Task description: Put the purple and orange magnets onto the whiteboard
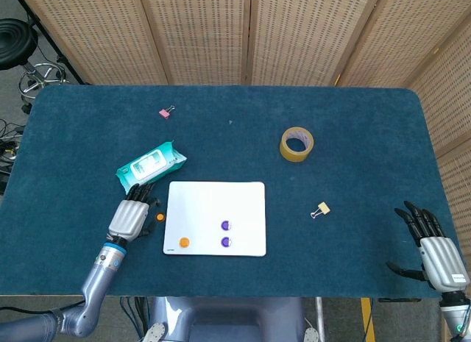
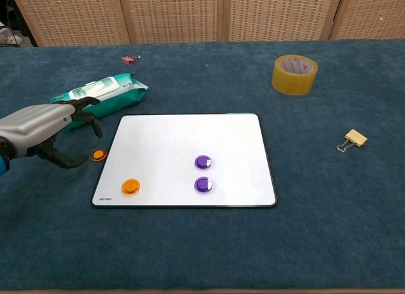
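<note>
The blue table [image 1: 235, 136] carries everything, and the biggest thing on it is the whiteboard [image 2: 183, 136], lying flat near the front edge. Just off its upper-left corner sits a green pack of wipes [image 2: 104, 95]; further back on the right there is a roll of tape [image 2: 294, 74], with a small yellow clip [image 2: 354, 140] well to the right of the board and a pink clip [image 2: 128, 59] far back on the left. The left hand [image 2: 44, 129] hovers low just left of the board, fingers apart and curved, holding nothing; the right hand [image 1: 434, 250] is held above the table's front-right corner, fingers spread, also empty. Three magnets already sit on the board — two purple magnets [image 2: 202, 162] near the middle and one orange magnet [image 2: 130, 186] at the lower left. A second orange magnet [image 2: 97, 155] lies on the cloth just beside the board's left edge, near the left fingertips. The job looks nearly done — the step in hand is picking up this last one. That likely calls for lowering the fingers around it, pinching it and carrying it a short way right onto the white surface.
</note>
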{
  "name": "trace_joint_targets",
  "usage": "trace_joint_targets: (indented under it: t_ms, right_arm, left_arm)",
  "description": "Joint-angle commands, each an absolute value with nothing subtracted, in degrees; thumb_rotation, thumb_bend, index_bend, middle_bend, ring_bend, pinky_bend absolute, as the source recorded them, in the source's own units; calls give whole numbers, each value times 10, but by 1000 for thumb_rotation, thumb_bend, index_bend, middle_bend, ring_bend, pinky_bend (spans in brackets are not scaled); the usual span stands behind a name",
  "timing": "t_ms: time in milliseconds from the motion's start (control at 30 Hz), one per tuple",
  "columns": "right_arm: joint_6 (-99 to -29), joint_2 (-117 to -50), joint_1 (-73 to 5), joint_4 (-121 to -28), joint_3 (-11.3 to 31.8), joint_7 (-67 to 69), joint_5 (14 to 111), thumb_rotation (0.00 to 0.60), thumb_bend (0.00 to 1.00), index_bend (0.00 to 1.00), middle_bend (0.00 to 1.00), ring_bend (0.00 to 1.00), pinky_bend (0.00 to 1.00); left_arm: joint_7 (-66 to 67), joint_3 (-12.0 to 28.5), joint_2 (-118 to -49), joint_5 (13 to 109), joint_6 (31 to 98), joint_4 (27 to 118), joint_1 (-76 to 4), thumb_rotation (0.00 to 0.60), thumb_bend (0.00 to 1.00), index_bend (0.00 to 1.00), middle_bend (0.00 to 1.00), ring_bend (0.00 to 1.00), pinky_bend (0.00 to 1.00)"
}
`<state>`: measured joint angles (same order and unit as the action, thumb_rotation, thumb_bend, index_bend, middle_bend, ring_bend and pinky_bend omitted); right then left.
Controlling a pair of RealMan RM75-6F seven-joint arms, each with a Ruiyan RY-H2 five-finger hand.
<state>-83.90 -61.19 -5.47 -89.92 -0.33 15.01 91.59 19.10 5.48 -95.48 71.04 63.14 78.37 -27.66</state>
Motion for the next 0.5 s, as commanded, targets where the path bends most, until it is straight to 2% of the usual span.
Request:
trace_joint_targets:
  t_ms: [33,500]
  right_arm:
    - [-838,-612,-55,-899,-4,150,917,600,82,86,0,0,0]
    - [-836,-614,-55,-899,-4,146,917,600,81,86,0,0,0]
  left_arm:
    - [182,48,-958,715,627,780,-275,600,346,384,0,0,2]
    - [124,49,-980,716,597,726,-282,600,352,385,0,0,2]
